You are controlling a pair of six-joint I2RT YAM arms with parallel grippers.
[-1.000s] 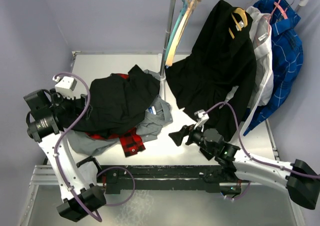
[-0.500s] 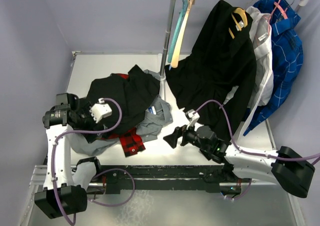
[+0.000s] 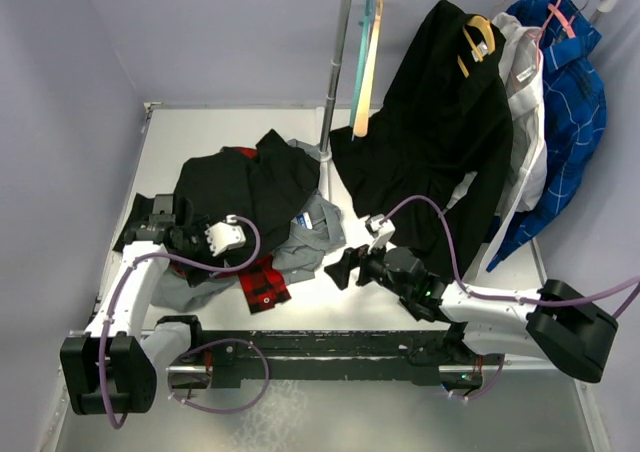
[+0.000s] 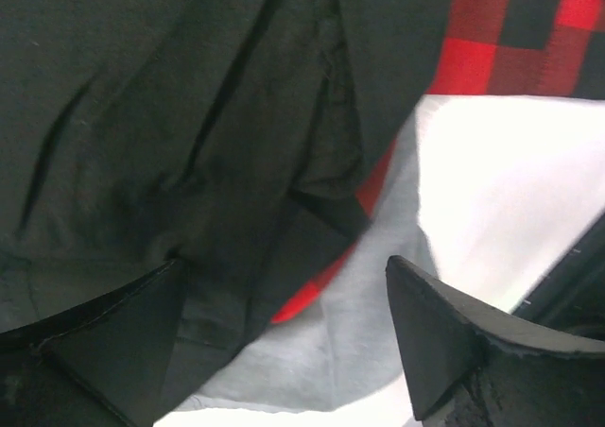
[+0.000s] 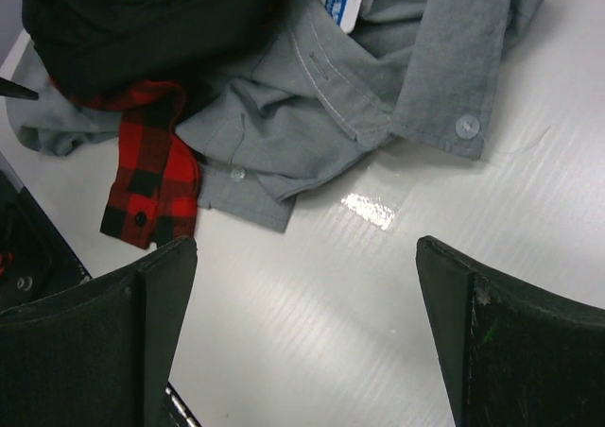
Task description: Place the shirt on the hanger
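The black shirt (image 3: 245, 194) lies crumpled on top of a clothes pile at the table's left. In the left wrist view its dark folds (image 4: 170, 125) fill the upper left. The tan wooden hanger (image 3: 368, 77) hangs bare from the rail at the back, beside teal ones. My left gripper (image 4: 284, 266) is open and low over the pile's near-left edge, its left finger against black cloth, with grey and red plaid fabric between the jaws. My right gripper (image 5: 304, 257) is open over bare table, just right of the pile (image 3: 345, 269).
A grey shirt (image 5: 359, 96) and a red-and-black plaid shirt (image 5: 151, 181) lie under the black one. A long black garment (image 3: 440, 132), a white shirt and a blue shirt (image 3: 572, 102) hang on the rail. The rail post (image 3: 335, 82) stands behind the pile. A black frame (image 3: 330, 350) runs along the near edge.
My left arm has swung down and forward, bringing its gripper to the pile's near-left edge. My right gripper has crept left toward the pile. The hanger has swung to nearly vertical.
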